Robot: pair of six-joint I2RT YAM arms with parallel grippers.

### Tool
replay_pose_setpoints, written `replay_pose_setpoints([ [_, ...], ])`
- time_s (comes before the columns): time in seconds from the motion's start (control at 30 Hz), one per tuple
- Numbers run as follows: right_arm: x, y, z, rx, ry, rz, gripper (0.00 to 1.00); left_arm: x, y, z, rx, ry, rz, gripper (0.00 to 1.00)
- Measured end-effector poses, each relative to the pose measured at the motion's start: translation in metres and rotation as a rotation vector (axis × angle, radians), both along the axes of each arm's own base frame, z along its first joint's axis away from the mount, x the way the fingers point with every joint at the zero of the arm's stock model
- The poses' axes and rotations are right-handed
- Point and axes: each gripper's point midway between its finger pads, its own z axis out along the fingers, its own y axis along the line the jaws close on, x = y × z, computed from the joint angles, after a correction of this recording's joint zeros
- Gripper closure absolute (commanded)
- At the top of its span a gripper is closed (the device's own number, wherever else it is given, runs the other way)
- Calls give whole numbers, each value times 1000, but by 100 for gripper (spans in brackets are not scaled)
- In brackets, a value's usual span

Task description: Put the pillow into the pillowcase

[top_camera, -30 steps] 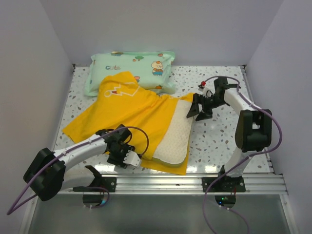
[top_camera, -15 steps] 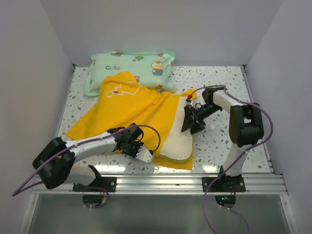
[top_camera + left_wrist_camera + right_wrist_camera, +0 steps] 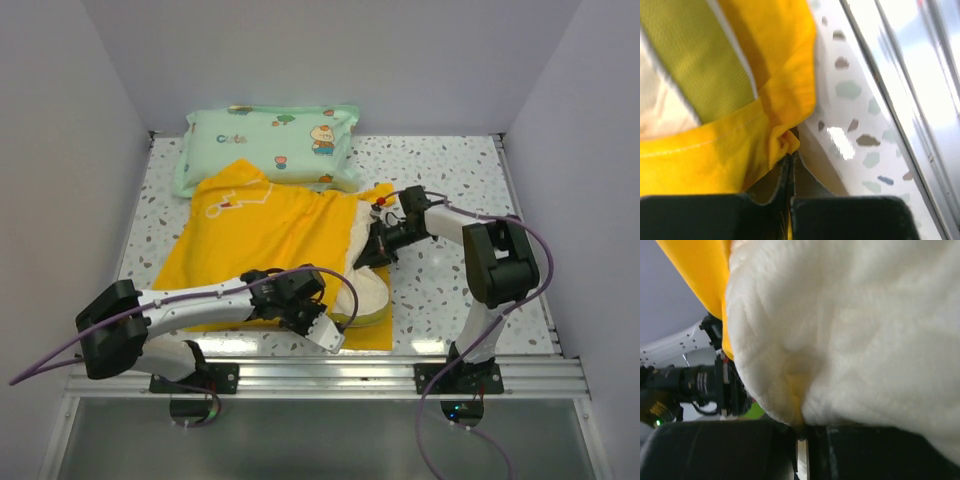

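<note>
while the pillow [image 3: 368,292] lies partly inside the pillowcase [image 3: 265,225] near the front of the table [image 3: 450,290], the left gripper [image 3: 790,159] is pressed together on the pillowcase's yellow hem at its near corner, and the right gripper [image 3: 802,432] pinches the middle of the pillow's exposed part.

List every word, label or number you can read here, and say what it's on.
"Cute": blue lettering on the mint-green pillow, small, so the reading is unsure.
No lettering shows on the pillowcase, only white line marks.
Both wrist views: no text.
</note>
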Motion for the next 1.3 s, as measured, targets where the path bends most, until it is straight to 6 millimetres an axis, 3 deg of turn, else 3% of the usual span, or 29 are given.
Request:
replay_pose_setpoints([
  [0.1,14,13,7,14,-39,-43,100,-10,-21,10,-49,-3,-34,100],
  [0.2,22,21,7,17,-72,-57,100,-15,-26,7,-61,15,-33,96],
  [0.27,22,22,3,12,-81,-61,100,-17,-24,5,-63,33,-16,81],
  [0.3,21,22,-1,7,-84,-62,100,-18,-24,6,-70,49,5,65],
  [0.37,18,21,-6,2,-78,-62,100,-20,-28,18,-109,77,47,54],
  [0.4,16,21,-8,-1,-70,-61,100,-20,-31,30,-137,89,74,44],
  [0.5,14,20,-11,-3,-63,-53,100,-5,-45,85,-280,90,152,33],
  [0.6,11,19,-13,-1,-66,-40,100,28,-45,149,-436,17,217,33],
  [0.67,10,19,-14,3,-70,-31,100,43,-39,171,-474,-52,211,33],
  [0.7,9,19,-13,6,-72,-26,100,44,-37,173,-473,-73,183,32],
  [0.77,8,19,-13,14,-74,-16,100,42,-36,162,-428,-87,113,32],
  [1.03,4,18,-12,24,-80,5,100,47,-51,81,-193,-56,-171,31],
  [1.23,-1,17,-12,31,-72,19,100,36,-59,61,-104,-113,-423,35],
  [1.3,-1,17,-12,32,-71,21,100,28,-60,59,-85,-133,-506,43],
])
